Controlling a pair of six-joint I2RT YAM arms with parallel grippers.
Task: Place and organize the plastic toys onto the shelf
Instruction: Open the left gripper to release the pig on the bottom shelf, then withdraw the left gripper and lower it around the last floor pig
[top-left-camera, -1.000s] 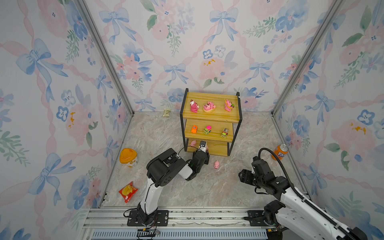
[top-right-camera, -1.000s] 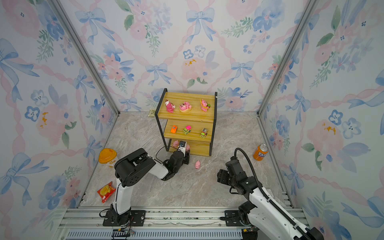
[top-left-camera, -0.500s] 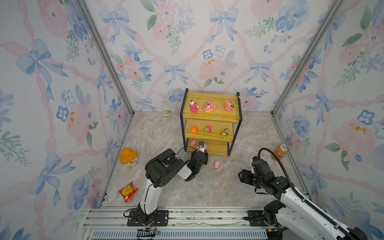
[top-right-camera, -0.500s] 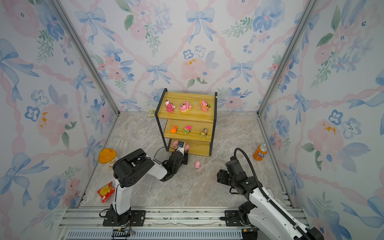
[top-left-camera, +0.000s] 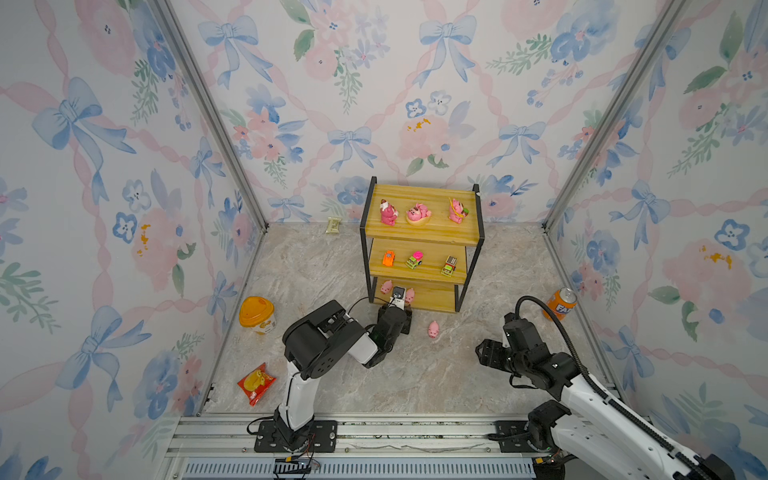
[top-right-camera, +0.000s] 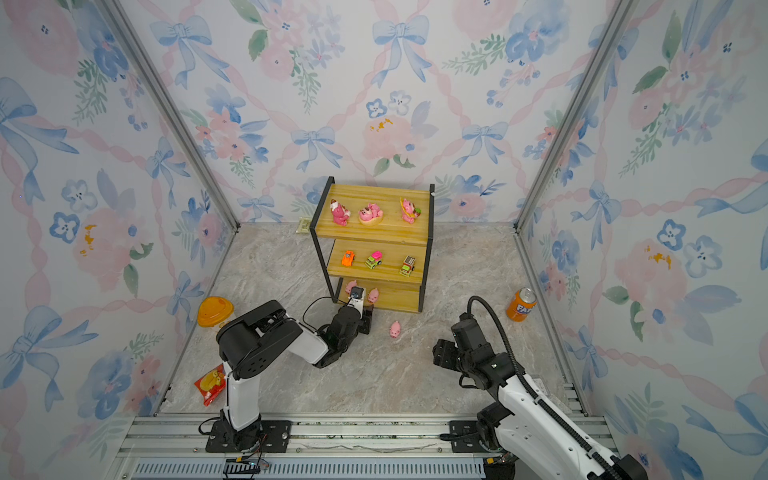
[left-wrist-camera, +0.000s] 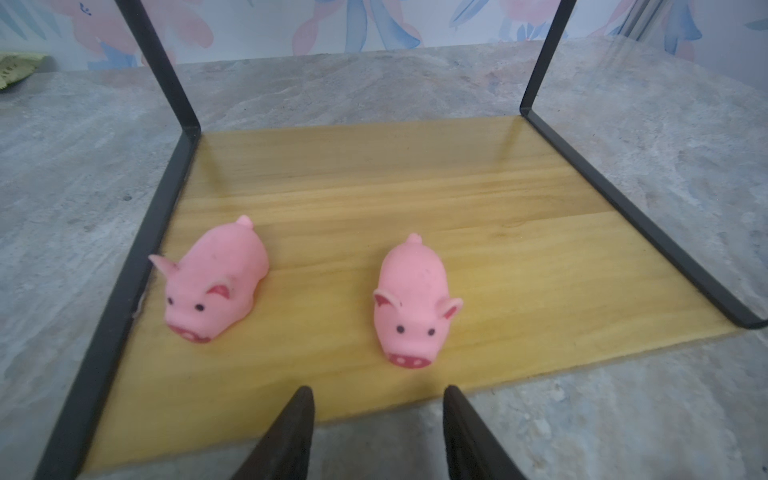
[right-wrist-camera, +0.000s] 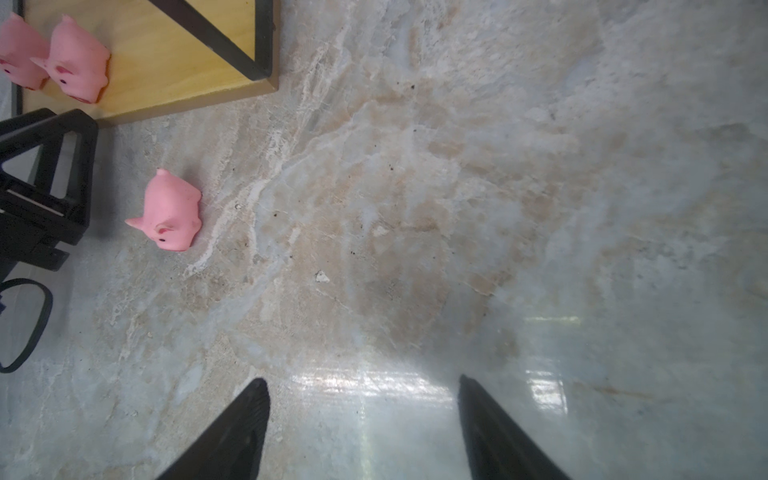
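Observation:
The shelf (top-left-camera: 419, 195) stands at the back of the floor. Three dark pink bears (top-left-camera: 417, 214) line its top board and three mini cars (top-left-camera: 414, 260) its middle board. Two pale pink pigs (left-wrist-camera: 216, 282) (left-wrist-camera: 411, 299) stand apart on the bottom board, snouts toward the front edge. My left gripper (left-wrist-camera: 376, 395) is open and empty just in front of that edge, facing the pig on the right. A third pig (top-left-camera: 434, 330) (right-wrist-camera: 170, 216) lies on the floor, right of the left arm. My right gripper (right-wrist-camera: 363, 384) hovers open and empty over bare floor, well short of it.
An orange-lidded tub (top-left-camera: 257, 315) and a red snack packet (top-left-camera: 255, 382) sit by the left wall. An orange soda can (top-left-camera: 562, 303) stands by the right wall. A small green packet (top-left-camera: 333, 225) lies at the back wall, left of the shelf.
My left gripper's jaws have spread wider at the bottom board's front edge. The right arm has barely moved.

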